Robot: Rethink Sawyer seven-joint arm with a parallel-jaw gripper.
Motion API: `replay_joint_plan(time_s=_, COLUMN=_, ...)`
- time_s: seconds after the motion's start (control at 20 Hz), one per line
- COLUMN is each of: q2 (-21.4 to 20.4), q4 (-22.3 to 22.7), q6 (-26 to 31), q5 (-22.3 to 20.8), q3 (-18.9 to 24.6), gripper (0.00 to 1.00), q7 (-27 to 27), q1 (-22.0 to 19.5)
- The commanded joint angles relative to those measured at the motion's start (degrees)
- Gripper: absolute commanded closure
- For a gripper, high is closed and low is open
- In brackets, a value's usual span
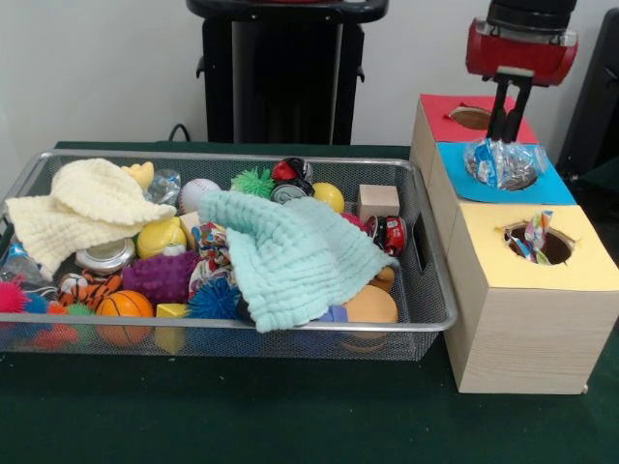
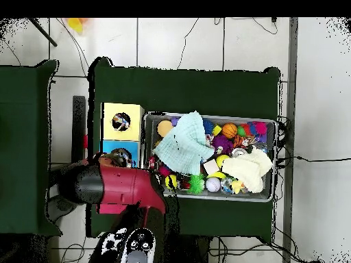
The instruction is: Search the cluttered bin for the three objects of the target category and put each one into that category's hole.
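Our claw (image 1: 509, 130) hung straight down over the blue-topped middle box (image 1: 546, 189), its two dark fingers (image 1: 498, 114) close together and pinched on the top of a crinkly packet (image 1: 503, 162). We saw that the packet was clear, shiny plastic with blue and white showing through it, bunched into a rounded bundle, and that it sat right over the hole in the blue top, covering most of it. Above the claw, the red wrist housing (image 1: 520, 50) stood level, with the black arm rising out of the frame. In the overhead view the red and black arm (image 2: 120, 186) reached across to the boxes and hid the claw. Beside the blue box, the yellow-topped box (image 1: 580, 251) held a colourful wrapper (image 1: 535, 237) poking out of its hole, and the red-topped box (image 1: 440, 114) stood behind. On the green surface (image 1: 290, 416) to the side, the wire mesh bin (image 1: 426, 309) was full of balls, toys, a mint cloth (image 1: 290, 256) and a cream cloth (image 1: 82, 208).
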Motion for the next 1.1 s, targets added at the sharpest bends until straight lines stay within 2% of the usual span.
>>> replay_joint_plan(time_s=0.05, q2=4.8, q4=1.0, q6=-6.6, q5=-0.1, q3=5.9, gripper=1.0, q7=7.9, q1=-3.9)
replay_joint_plan(time_s=0.25, q2=5.5, q4=0.6, q6=-7.5, q5=-0.4, q3=5.6, gripper=1.0, q7=8.0, q1=-3.6)
replay_joint_plan(time_s=0.65, q2=6.0, q4=-1.1, q6=-6.4, q5=-0.8, q3=1.5, gripper=1.0, q7=9.1, q1=-0.1)
replay_joint_plan(time_s=0.95, q2=4.7, q4=-0.2, q6=-4.3, q5=0.2, q3=2.7, gripper=1.0, q7=8.7, q1=-0.9)
replay_joint_plan(time_s=1.1, q2=4.9, q4=0.2, q6=-5.1, q5=0.3, q3=3.0, gripper=1.0, q7=8.7, q1=-1.1)
